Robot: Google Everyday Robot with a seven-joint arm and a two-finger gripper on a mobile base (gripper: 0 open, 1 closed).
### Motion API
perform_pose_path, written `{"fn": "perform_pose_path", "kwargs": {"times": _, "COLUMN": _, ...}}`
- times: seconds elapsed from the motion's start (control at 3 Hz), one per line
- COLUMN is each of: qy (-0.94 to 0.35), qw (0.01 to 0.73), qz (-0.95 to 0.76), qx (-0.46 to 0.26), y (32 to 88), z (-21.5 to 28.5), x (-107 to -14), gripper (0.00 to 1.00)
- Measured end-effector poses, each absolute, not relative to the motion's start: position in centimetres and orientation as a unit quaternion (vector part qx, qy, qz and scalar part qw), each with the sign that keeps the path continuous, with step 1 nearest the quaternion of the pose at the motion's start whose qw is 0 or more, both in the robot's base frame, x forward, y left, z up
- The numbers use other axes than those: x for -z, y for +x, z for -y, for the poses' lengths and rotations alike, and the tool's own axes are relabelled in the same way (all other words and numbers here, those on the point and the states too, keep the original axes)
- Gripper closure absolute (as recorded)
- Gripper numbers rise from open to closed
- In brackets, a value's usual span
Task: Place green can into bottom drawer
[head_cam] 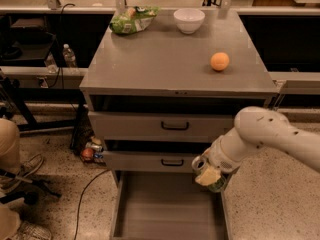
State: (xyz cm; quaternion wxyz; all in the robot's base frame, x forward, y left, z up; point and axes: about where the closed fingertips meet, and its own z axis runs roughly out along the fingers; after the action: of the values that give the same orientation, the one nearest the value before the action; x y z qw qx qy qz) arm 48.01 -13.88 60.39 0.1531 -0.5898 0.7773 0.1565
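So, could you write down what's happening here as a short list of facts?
arm: white, reaching in from the right
gripper: in front of the middle drawer, at its right end, fingers closed on the green can
green can: held above the right side of the bottom drawer, not yet inside
bottom drawer: pulled open
cabinet top: orange, white bowl, green snack bag
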Motion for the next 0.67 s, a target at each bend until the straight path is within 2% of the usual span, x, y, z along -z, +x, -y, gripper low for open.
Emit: {"fn": "perform_pose_path", "kwargs": {"times": 0.67, "qy": -0.59, "qw": 0.137, "qz": -0.785, "qx": -0.133, "y": 47.48, "z": 14.1, "x": -56.64, "gripper": 1.0}}
